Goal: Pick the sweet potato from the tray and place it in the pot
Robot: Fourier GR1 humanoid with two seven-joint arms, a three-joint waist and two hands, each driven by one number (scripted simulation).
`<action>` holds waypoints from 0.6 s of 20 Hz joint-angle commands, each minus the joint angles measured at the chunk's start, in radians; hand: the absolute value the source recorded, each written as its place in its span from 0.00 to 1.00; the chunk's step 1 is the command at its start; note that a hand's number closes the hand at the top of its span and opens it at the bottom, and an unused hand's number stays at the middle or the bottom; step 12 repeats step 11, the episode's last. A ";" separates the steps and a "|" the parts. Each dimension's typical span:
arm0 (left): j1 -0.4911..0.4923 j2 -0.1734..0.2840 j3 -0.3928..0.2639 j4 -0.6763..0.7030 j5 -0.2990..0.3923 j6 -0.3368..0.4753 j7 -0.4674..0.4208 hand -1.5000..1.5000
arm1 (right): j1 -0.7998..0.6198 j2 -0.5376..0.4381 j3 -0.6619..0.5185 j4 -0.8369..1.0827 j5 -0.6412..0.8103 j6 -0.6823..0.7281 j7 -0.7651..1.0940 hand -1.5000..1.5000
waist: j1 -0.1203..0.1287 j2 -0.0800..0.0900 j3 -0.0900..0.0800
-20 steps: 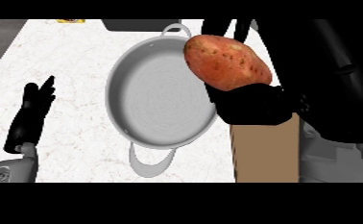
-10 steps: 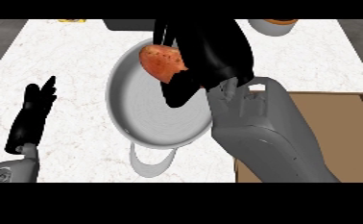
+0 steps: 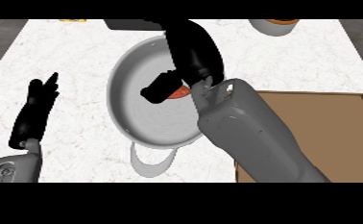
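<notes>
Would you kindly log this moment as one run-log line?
right hand: open above sweet potato in pot | left hand: open, resting | tray: right of pot

1. The tabletop (image 3: 78, 50) is seen in white with faint grey marbling.
2. The pot (image 3: 142, 117) is shown in pale grey, its inside ringed with fine circles.
3. An orange-red patch of the sweet potato (image 3: 181, 92) is seen.
4. Both hands, right hand (image 3: 191, 55) and left hand (image 3: 34, 112), are coloured black; the forearms are grey.
5. The tray (image 3: 319, 117) is coloured plain brown.
</notes>
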 commanded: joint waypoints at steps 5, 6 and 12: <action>0.006 0.003 0.011 0.016 -0.011 0.012 -0.020 0.50 | 0.005 0.001 -0.113 0.014 -0.085 -0.325 -0.111 0.00 | -0.009 -0.001 0.000; 0.044 -0.001 0.004 -0.045 0.021 -0.023 -0.004 0.50 | 0.030 0.001 -0.123 -0.013 -0.063 -0.367 -0.124 0.00 | -0.007 -0.005 0.001; 0.047 -0.024 0.002 -0.015 -0.014 0.021 -0.010 0.50 | 0.151 -0.069 -0.234 -0.122 -0.104 -0.330 -0.193 0.00 | -0.027 -0.006 0.001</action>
